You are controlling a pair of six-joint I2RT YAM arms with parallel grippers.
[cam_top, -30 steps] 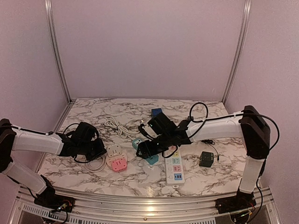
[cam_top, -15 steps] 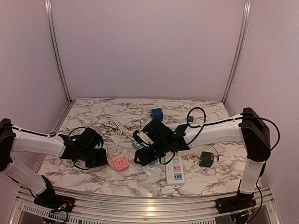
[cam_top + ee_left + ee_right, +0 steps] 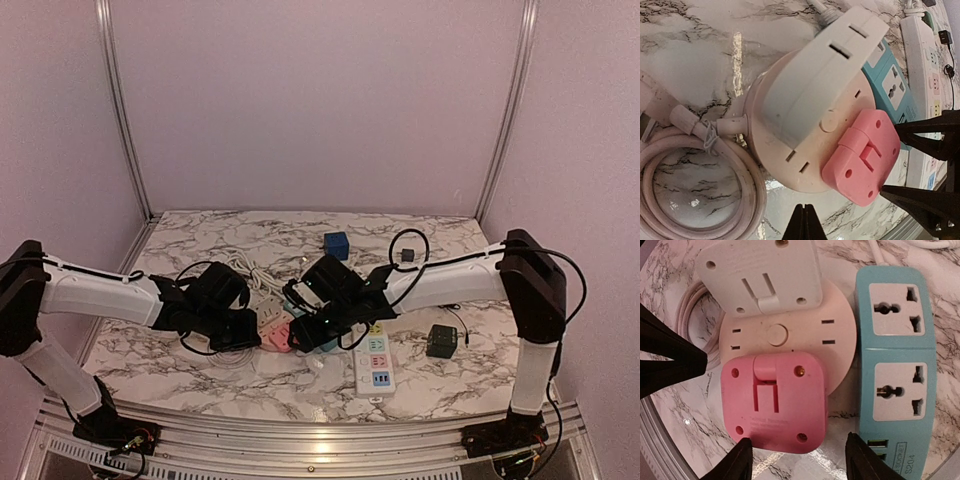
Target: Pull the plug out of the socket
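A round cream socket (image 3: pixel 840 337) lies on the marble with a pink plug (image 3: pixel 775 400) and a white plug (image 3: pixel 760 275) seated in its face. In the right wrist view my right gripper (image 3: pixel 801 452) is open. It hangs over the pink plug's near edge with one fingertip at each side, neither pressing it. My left gripper (image 3: pixel 804 223) is shut and empty, its tip just off the socket's (image 3: pixel 785 165) rim beside the pink plug (image 3: pixel 862 156). From above, the left gripper (image 3: pixel 243 337) and right gripper (image 3: pixel 300 328) meet over the socket (image 3: pixel 270 322).
A teal power strip (image 3: pixel 895 365) lies right beside the socket. The socket's coiled pale cable (image 3: pixel 700 180) lies on its other side. A white power strip (image 3: pixel 372 365), a black adapter (image 3: pixel 442 341), a blue cube (image 3: pixel 336 244) and a white cord (image 3: pixel 245 268) lie around.
The left arm has closed in on the right one. The left gripper has travelled right, and the socket has shifted right toward the teal strip. The right gripper has barely moved and is now over the pink plug.
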